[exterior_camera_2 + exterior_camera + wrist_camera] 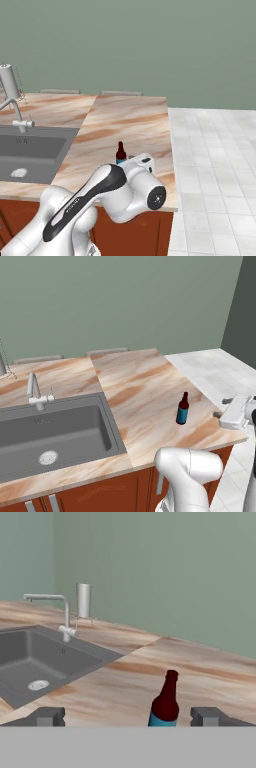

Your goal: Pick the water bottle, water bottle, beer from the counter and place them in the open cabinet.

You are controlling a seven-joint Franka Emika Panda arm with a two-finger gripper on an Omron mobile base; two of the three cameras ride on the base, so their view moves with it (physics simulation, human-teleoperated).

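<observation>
Marble tabletop [140,386] before a green wall, sink [50,431] at lower left. Beer [182,409] upright at centre right, near the front edge. Claw [127,716] wide open, empty, level with the bottle. Approach step; next, probably advance until fingers straddle the body, then close.

We were looking at a kitchen, rendered, not a real one. What told us: a marble-patterned desk [140,391] in beige-pink with brown veins, with a dark grey sink [52,431] sunk into it, drain [48,457] visible in the basin. A silver faucet [34,391] stood at the sink's back edge. Red-brown wooden base cabinets [95,495] with grey handles ran under the desk. A white tiled surface [215,150] adjoined the desk on one side, plain green wall [130,45] behind. A metal cylinder [83,600] stood near the faucet. One beer [183,408] bottle stood upright on the desk.
</observation>
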